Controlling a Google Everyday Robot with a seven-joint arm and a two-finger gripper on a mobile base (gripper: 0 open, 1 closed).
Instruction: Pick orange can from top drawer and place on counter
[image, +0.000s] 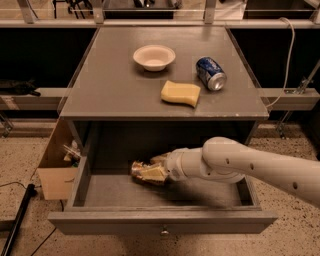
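Hand (151, 173) in top drawer (120, 221), gripping orange can (139, 171) (lengthwise left-right)

The grey counter (115, 85) carries three things, all toward its middle and right. A white bowl (154, 57) stands upright near the middle of the back. A blue can (210, 73) lies on its side to the right of the bowl, silver top facing front right. A yellow sponge (180, 93) lies flat just to the front left of the can.

Below, the top drawer (165, 222) is pulled out. Inside it, the gripper (150, 173) grips the orange can (138, 170) left of the middle; whether the can touches the drawer floor cannot be told.
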